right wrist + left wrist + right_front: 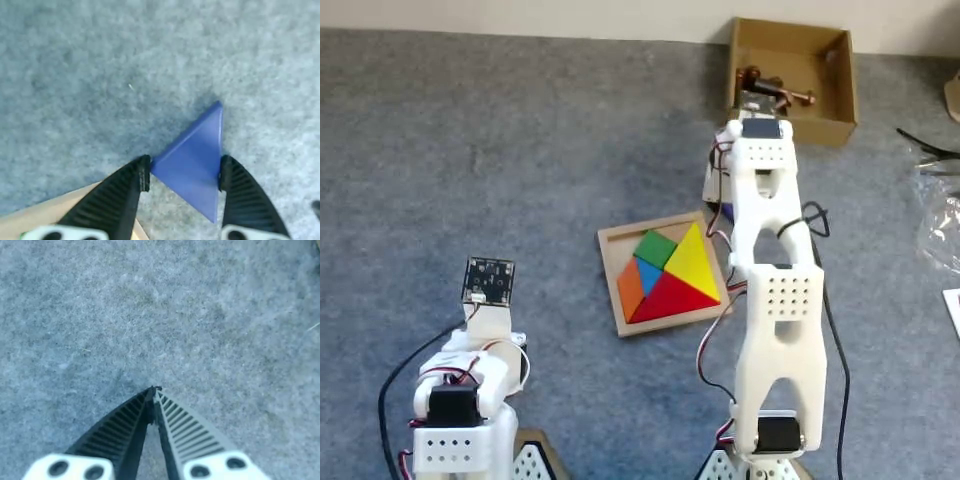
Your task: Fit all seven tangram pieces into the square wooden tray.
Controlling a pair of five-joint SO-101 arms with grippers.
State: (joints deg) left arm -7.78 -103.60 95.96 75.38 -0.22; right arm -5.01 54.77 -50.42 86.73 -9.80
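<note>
While pinched this lightly, could slip free at any lift or twist: blue triangle (192, 160), caught between the fingertips of the right gripper (182, 172) — roughly half open, one tip on a corner, the other against the opposite edge, nothing else held. Little purchase from a corner contact; likely to pivot out sideways. Cannot tell whether lifted or lying flat on the tabletop (470, 130). Sits just beside the tray (612, 243), off its far right corner, under the wrist of the right arm (775, 300).

Next hazard: the tray's raised rim. If brought in low, would ram it and shove the tray, jarring the coloured pieces already seated, the yellow piece (692, 262) nearest on that side. If dropped tilted, would end propped on the rim or riding on a neighbour. Needs turning to match the gap, too. Hard to pick out that gap from above, beyond a strip of bare wood along the tray's far left side.

Room to move: plenty of bare tabletop left of the tray and beyond it. Tighter on the right — box (840, 95) just past the right arm's wrist, cables and clutter at the tabletop's right edge. Best kept to a short, high arc straight over the near corner of the rim.

Left gripper (155, 390) fully closed on nothing, hanging over bare tabletop, well apart from the tray and out of the way.
</note>
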